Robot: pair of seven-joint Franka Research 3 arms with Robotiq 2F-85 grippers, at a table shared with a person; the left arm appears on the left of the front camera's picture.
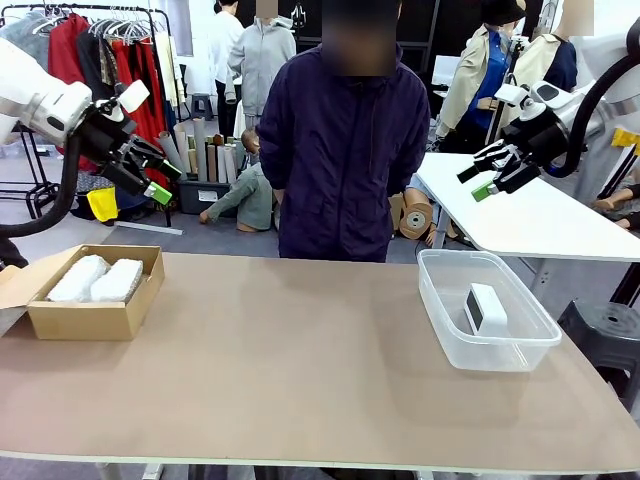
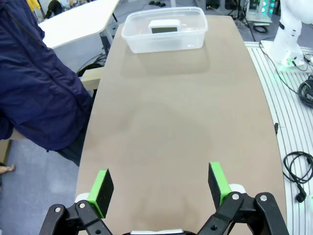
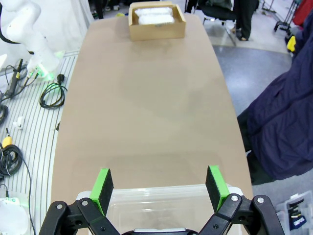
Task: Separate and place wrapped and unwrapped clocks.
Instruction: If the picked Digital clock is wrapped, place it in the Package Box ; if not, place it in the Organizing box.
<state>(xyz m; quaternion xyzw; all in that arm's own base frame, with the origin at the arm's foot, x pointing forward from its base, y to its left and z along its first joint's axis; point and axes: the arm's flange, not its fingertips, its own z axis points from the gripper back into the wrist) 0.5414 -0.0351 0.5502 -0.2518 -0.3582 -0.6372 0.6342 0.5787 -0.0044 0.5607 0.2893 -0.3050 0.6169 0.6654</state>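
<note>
I can't read the bare clock (image 1: pixel 486 308) screen through the clear tub (image 1: pixel 440 300); it's too small. In my right wrist view that tub is cut off at the bottom edge, and the two wrapped blocks (image 3: pixel 154 15) seem to blur into one pale mass.

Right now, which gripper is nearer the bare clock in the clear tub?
Right. The right gripper hangs above the bare clock; the left gripper is across the table.

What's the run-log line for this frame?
left gripper: open, raised | right gripper: open, raised | wrapped clocks: cardboard box | bare clock: clear tub
</note>
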